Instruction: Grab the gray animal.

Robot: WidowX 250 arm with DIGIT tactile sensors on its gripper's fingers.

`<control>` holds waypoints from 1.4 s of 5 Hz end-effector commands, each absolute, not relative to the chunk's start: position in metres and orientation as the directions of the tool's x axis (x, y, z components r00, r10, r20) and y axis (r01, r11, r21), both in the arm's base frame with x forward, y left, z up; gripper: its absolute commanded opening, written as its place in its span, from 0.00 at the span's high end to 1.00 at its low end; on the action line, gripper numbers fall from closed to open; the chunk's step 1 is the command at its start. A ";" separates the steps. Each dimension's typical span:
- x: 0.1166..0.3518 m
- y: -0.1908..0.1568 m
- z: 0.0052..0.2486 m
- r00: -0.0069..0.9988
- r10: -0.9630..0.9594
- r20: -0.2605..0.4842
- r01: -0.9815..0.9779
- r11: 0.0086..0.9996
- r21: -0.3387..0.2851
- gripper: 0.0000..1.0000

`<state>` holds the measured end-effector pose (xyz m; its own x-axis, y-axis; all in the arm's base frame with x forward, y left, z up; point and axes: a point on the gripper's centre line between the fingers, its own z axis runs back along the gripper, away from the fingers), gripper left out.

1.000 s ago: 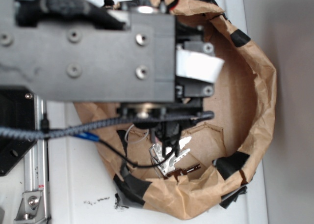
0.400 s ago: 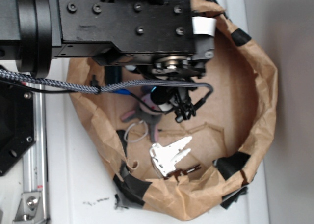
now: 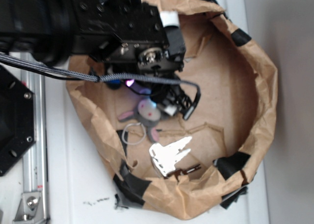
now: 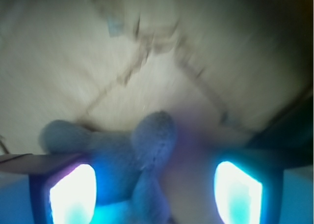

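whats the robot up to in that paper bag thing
The WidowX arm is reaching down into a brown paper ring toward a small gray plush bunny lying on the cardboard floor. In the wrist view the gripper is open, with the bunny between its glowing fingers, nearer the left one, so nothing is grabbed yet. A silvery metal piece lies nearby, untouched.
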<state>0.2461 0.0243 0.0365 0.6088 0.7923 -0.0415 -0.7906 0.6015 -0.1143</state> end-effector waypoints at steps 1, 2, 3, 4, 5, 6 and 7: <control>0.272 0.007 0.016 0.691 0.715 -0.102 -0.723 0.682 -0.112 0.00; 0.272 -0.001 0.016 0.718 0.688 -0.105 -0.696 0.712 -0.096 0.48; 0.277 -0.002 0.033 0.729 0.681 -0.074 -0.684 0.728 -0.048 1.00; 0.291 0.000 0.081 0.796 0.604 -0.031 -0.605 0.796 -0.023 1.00; 0.300 0.010 0.135 0.851 0.517 0.094 -0.511 0.856 -0.074 1.00; 0.305 0.019 0.185 0.884 0.437 0.164 -0.428 0.899 -0.089 1.00; 0.300 0.029 0.193 0.909 0.375 0.181 -0.354 0.925 -0.142 1.00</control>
